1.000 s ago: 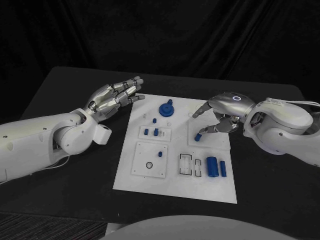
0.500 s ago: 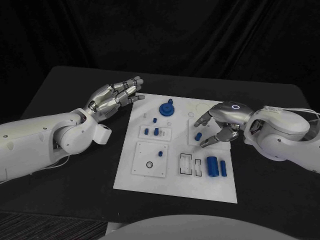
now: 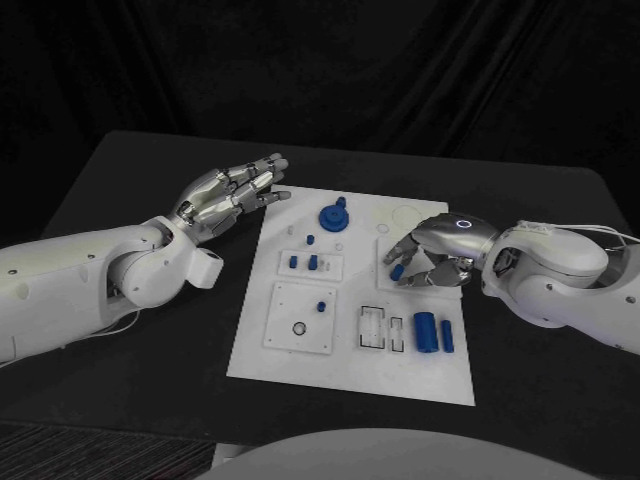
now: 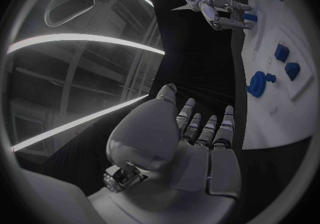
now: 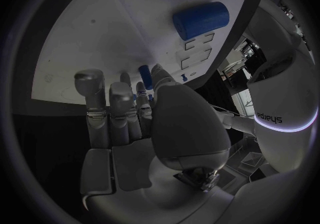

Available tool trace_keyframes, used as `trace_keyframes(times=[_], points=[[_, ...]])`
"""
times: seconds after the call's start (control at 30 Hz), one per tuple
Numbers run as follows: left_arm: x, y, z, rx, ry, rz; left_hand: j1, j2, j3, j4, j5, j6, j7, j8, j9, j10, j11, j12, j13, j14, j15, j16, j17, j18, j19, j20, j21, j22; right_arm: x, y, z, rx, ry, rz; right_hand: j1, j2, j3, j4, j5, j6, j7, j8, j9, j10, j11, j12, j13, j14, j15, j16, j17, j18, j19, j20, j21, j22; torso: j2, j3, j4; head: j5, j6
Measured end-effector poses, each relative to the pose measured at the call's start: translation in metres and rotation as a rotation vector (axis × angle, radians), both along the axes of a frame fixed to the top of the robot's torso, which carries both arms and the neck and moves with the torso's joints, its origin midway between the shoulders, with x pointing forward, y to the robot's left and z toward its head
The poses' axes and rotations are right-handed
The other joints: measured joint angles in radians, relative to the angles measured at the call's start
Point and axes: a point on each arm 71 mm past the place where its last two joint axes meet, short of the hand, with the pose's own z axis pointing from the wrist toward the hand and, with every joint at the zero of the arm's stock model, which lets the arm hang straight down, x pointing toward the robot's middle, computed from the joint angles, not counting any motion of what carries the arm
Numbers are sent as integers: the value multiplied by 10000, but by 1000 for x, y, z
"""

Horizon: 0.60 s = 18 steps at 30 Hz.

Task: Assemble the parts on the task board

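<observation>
Risk I am watching: right robot hand [image 3: 433, 255] closing around a small blue part [image 3: 397, 270] over the task board [image 3: 352, 362]; it could slip. Left robot hand [image 3: 231, 195] is hovering spread.

The small blue part [image 3: 397, 270] shows plainly between the right robot hand's fingers and thumb, but whether they touch it yet cannot be told. In the right wrist view most of that part [image 5: 144, 76] shows beside the thumb tip. The board [image 4: 293, 37] is cut off by the circle's rim in the left wrist view. The small pegs [image 3: 304, 264] are too small to tell apart.
</observation>
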Motion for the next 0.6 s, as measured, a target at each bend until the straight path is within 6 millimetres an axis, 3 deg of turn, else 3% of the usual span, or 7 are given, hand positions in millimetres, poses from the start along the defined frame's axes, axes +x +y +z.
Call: trace_keyframes(times=[0.07, 0.13, 0.47, 0.6], points=[[0, 0, 0, 3, 9, -4, 0, 0, 0, 0, 0, 1, 1, 0, 0, 0, 0, 0, 0, 0, 0, 0, 0, -18, 0, 0, 0, 0, 0, 1, 0, 11, 1, 38, 103, 37, 33, -33, 51, 38, 27, 24, 8, 15, -13, -10, 0, 0, 0, 0, 0, 0, 0, 0, 55, 0, -2, 0, 0, 4, -5], [0, 0, 0, 7, 19, -8, 0, 0, 0, 0, 0, 1, 1, 0, 11, 0, 0, 0, 0, 0, 0, 1, 0, -165, 37, 37, 0, 0, 0, 2, -1, 23, 3, 77, 301, 64, 60, -60, 51, 286, 111, 119, 38, 194, -40, -86, 0, 23, -24, 0, 0, 1, 0, 0, 97, 0, -5, 0, 0, 7, -12], [0, 0, -2, 9, 74, -52, 46, 45, 0, 0, 0, 159, 14, 45, 20, 46, 45, 38, 11, 1, -1, 0, -1, -165, 37, 37, 0, -11, 1, 4, -4, 118, -16, 116, 487, 22, 58, -5, 1, 828, 458, 233, 68, 608, -135, -177, -2, 0, -72, -109, -75, 2, 36, -36, 102, -2, -17, -5, 12, 2, -36], [0, 0, -2, 15, 95, -63, 46, 45, 0, 0, 8, 166, 22, 45, 21, 52, 52, 51, 11, 4, -4, 0, -1, -164, 42, 33, 0, -11, 0, 4, -5, 185, -53, 128, 800, 48, 110, 47, 1, 1178, 674, 362, 140, 790, -146, -257, -2, 35, -107, -153, -102, 2, 3, -68, 102, -2, -19, -7, 15, -6, -26]])
